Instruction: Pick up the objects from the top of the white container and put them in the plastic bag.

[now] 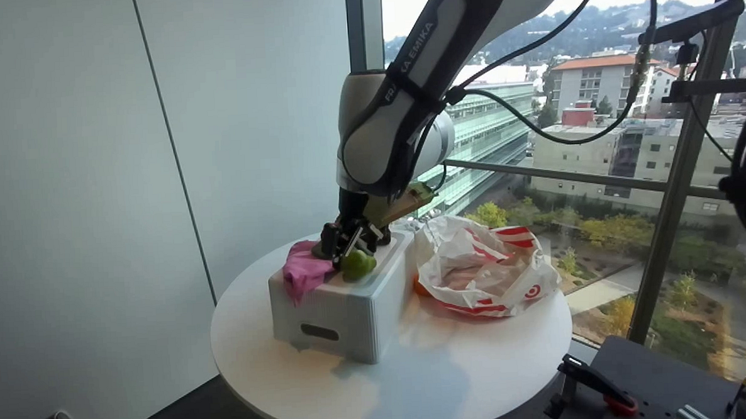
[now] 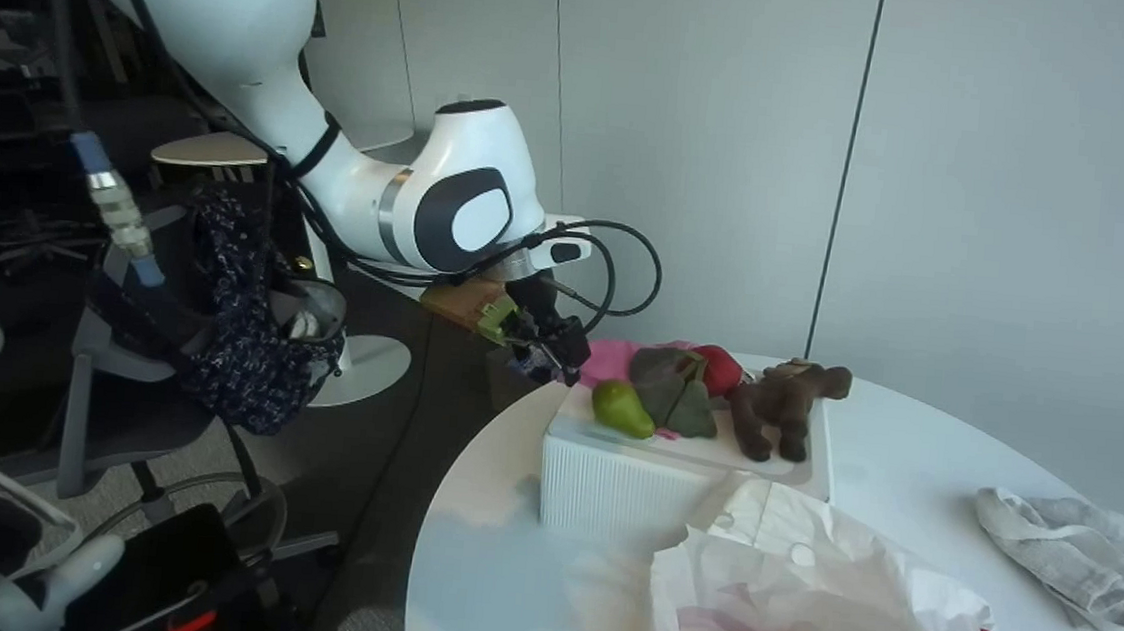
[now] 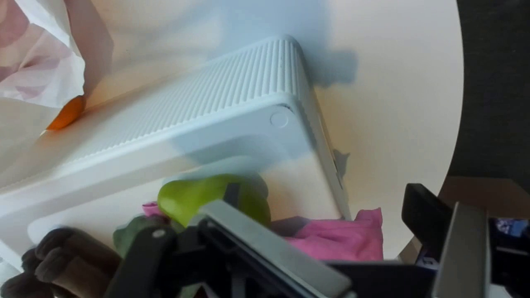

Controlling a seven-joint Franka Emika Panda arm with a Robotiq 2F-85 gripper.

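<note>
The white ribbed container (image 1: 353, 324) stands on the round table; it also shows in the wrist view (image 3: 248, 78). On its top lie a green pear (image 2: 623, 409), a pink cloth (image 2: 609, 361), a grey-green leafy item (image 2: 662, 384), a red item (image 2: 716, 370) and a brown plush toy (image 2: 780, 413). My gripper (image 3: 325, 194) is open and empty at the pink cloth's end of the container. One finger overlaps the pear in the wrist view; the other is past the container's edge. Touching cannot be told. The white and red plastic bag (image 1: 521, 291) stands open beside the container.
An orange item (image 3: 68, 114) lies between the bag and the container, partly hidden. A crumpled grey-white cloth (image 2: 1075, 557) lies on the table (image 2: 490, 591) beyond the container. A chair with a dark patterned bag (image 2: 240, 330) stands beside the table. A wall and a window border the table.
</note>
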